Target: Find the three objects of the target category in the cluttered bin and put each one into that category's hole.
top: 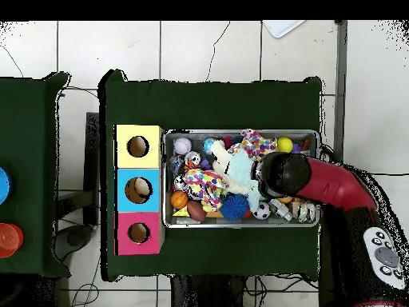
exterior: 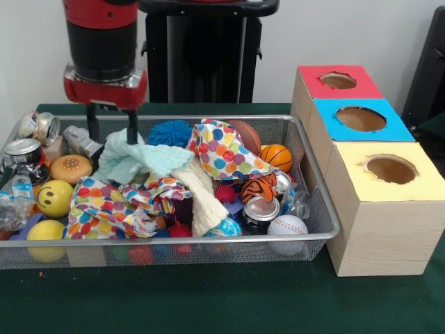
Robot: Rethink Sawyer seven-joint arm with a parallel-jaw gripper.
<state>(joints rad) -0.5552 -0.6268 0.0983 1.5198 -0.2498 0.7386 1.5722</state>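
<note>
Nearest you in the front view, one polka-dot cloth (exterior: 115,202) lies crumpled along the front of the bin (exterior: 327,226), and a second polka-dot cloth (exterior: 222,149) sits heaped further back — a third is not identifiable. Beyond them, the gripper (exterior: 111,132) hangs over the mint-green towel (exterior: 135,160), jaws parted and empty. Treat the task as barely begun: the yellow-topped box's hole (exterior: 391,168) shows no cloth.
</note>
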